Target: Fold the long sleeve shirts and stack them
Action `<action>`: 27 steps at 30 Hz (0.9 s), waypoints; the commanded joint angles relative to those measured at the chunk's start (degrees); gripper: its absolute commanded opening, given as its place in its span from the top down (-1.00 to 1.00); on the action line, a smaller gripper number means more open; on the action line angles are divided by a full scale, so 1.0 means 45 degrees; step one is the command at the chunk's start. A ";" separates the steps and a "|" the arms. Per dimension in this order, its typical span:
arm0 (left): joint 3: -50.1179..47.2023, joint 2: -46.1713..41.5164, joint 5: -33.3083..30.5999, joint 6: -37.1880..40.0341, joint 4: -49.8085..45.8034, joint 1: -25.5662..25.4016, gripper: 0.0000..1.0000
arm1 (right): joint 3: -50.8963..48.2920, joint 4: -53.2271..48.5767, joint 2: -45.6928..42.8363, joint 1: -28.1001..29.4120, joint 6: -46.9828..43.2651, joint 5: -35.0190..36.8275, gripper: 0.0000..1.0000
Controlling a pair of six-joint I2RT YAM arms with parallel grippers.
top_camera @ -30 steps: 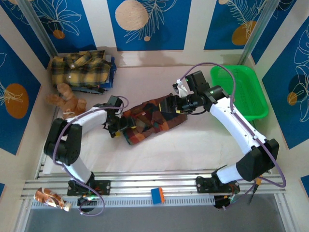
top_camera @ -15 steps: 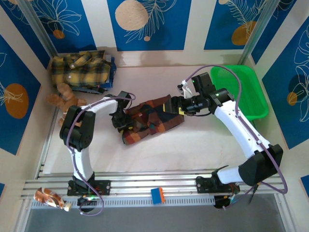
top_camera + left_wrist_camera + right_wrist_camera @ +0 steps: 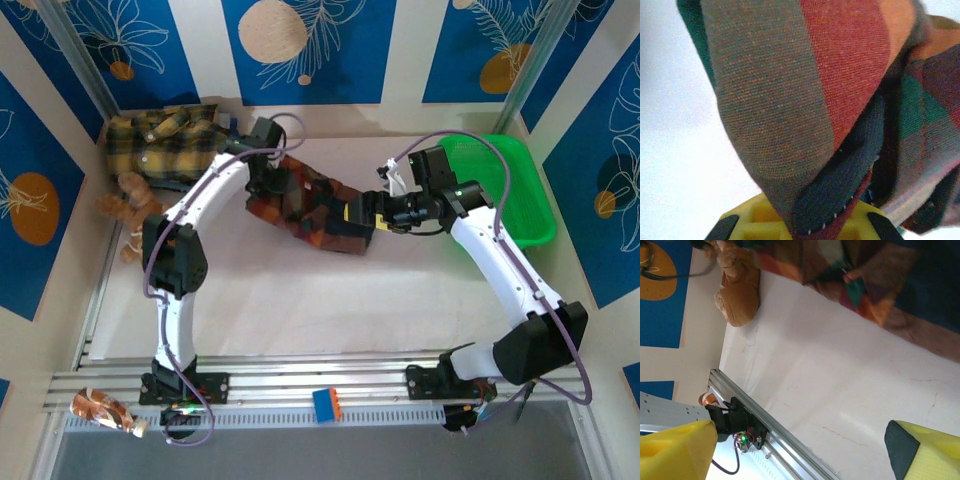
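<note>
Top external: left arm [image 3: 205, 200] outstretched, its gripper [image 3: 272, 180] pinching dark plaid shirt [image 3: 318, 212]

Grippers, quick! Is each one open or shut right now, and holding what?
Left gripper: closed, pinching the dark plaid shirt.
Right gripper: open, holding nothing.

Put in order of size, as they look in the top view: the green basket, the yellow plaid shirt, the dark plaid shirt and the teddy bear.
1. The green basket and the yellow plaid shirt: about alike, so not ranked.
2. The dark plaid shirt, bunched up.
3. The teddy bear, smallest.
</note>
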 commanded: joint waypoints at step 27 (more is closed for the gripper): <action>0.7668 -0.0509 -0.0706 0.6967 0.1110 0.2290 1.00 | 0.1851 0.0663 0.2212 -0.0154 0.0476 -0.1133 -0.77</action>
